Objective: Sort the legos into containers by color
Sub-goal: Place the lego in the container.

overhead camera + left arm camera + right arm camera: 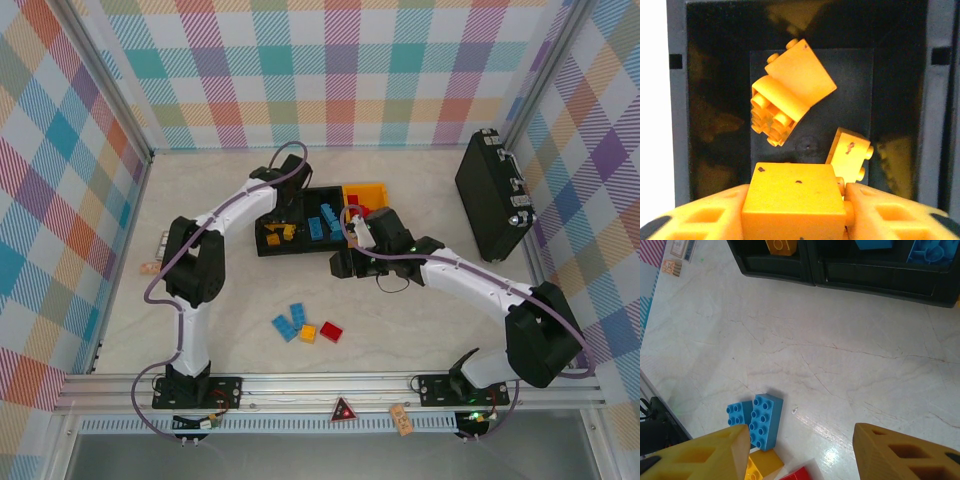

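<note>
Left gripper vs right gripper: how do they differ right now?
Load: the left gripper has a yellow brick between its fingers, clamped or let go I can't tell; the right gripper is open and empty.
Place: the left gripper is over a black bin that holds other yellow bricks; the right gripper hangs over bare table, near a loose blue brick.
Shared: orange fingers.

Left arm (215,225) reaches forward from its base, elbow bent; the left gripper (796,189) points down, both fingers pressed against a yellow brick (795,205). Right arm (470,280) stretches inward and leftward; the right gripper (802,429) hangs with jaws apart, empty.
</note>
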